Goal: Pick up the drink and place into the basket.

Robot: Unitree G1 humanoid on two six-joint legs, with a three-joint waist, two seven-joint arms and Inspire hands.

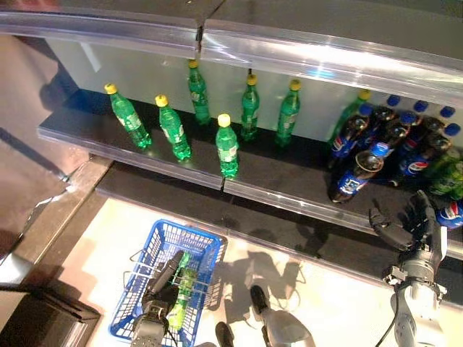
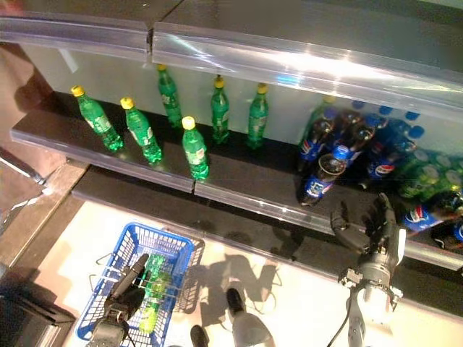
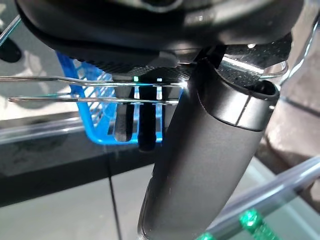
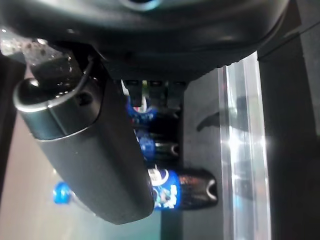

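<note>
Right hand (image 1: 414, 225) raised before the lower shelf (image 1: 289, 189), fingers spread and relaxed, holding nothing, just short of the cola bottles (image 1: 391, 148). Nearest of these a dark cola bottle (image 1: 354, 176) with blue cap and label, standing upright at the shelf edge, apart from the hand. Left hand (image 1: 160, 283) low over the blue basket (image 1: 199, 249), fingers curled round its wire handle (image 3: 90, 90); one green bottle (image 1: 182, 289) already lying inside. Further green bottles (image 1: 227, 147) upright along the shelf, well away from the right hand.

Handling, as judged: full plastic bottle, fairly heavy, stiff wall that yields slightly, smooth and likely slippery, not fragile. Best hold around the mid-body at the label, thumb opposing the fingers; the weight calls for a firm wrap.

Right wrist view: cola bottles past the thumb and fingers. Left wrist view: handle wires crossing the fingers. Eye views alone: the basket's contents and the full shelf layout.
</note>
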